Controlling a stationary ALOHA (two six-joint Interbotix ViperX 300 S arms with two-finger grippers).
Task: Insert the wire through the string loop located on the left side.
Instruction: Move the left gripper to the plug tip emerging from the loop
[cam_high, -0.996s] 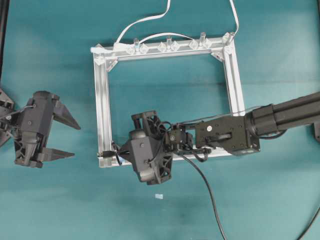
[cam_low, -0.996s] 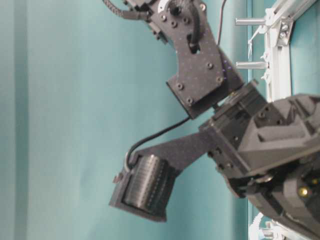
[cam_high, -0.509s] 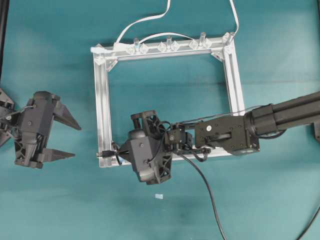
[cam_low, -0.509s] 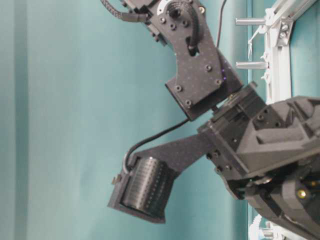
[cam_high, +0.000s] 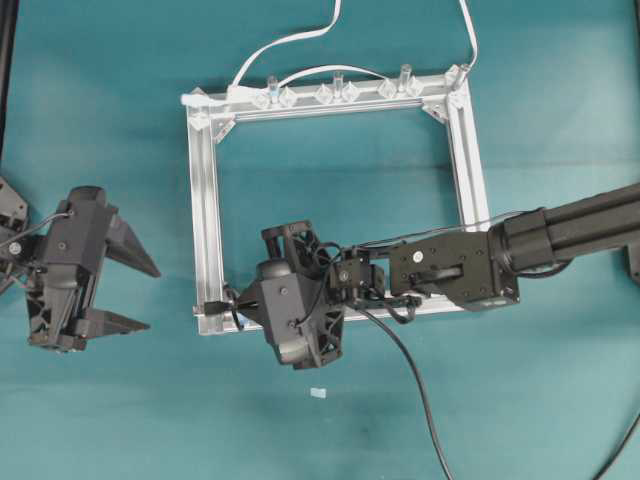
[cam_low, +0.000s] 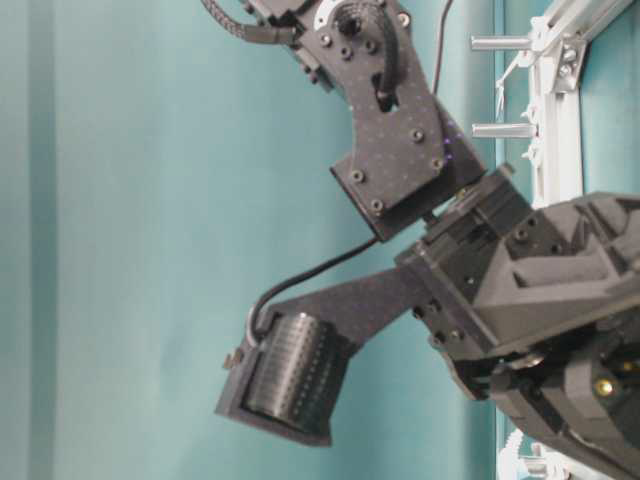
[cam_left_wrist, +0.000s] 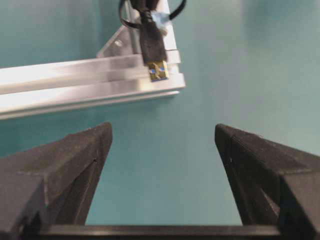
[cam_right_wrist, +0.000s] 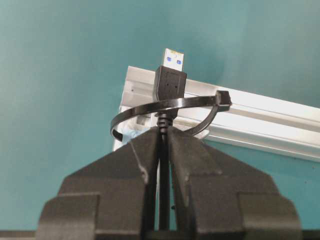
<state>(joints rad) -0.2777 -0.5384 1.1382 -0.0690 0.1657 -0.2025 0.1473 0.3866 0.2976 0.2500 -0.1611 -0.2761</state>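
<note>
The wire (cam_right_wrist: 170, 82) ends in a dark plug with a metal tip, and that plug already pokes through the string loop (cam_right_wrist: 167, 111), a thin dark band arched over the lower-left corner of the silver frame (cam_high: 205, 230). In the right wrist view the band rings the plug's base, with a pale blue scrap just behind it. The right gripper (cam_right_wrist: 162, 145) is clenched on the wire just behind the plug, its jaws pinching the thin cable. The rest of the black cable trails away across the teal tabletop (cam_high: 520, 400) toward the lower right.

The left gripper (cam_high: 140, 297) hangs well apart, to the left of the frame, released and spread wide. Its wrist view looks straight at the plug tip (cam_left_wrist: 158, 70) past the frame corner, so it seems posed to take the plug from the far side.

The risks, as I judge them: only the plug's head is through, so if the right gripper lets go before the left one has hold, the stiff cable could spring back out of the loop. A pull off-line could also drag the light band sideways or snag the plug's shoulder on it.

Compared with a second ago, the left gripper has drifted slightly lower in the overhead view and rolled a little at the wrist. The right gripper and the plug have stayed put.
</note>
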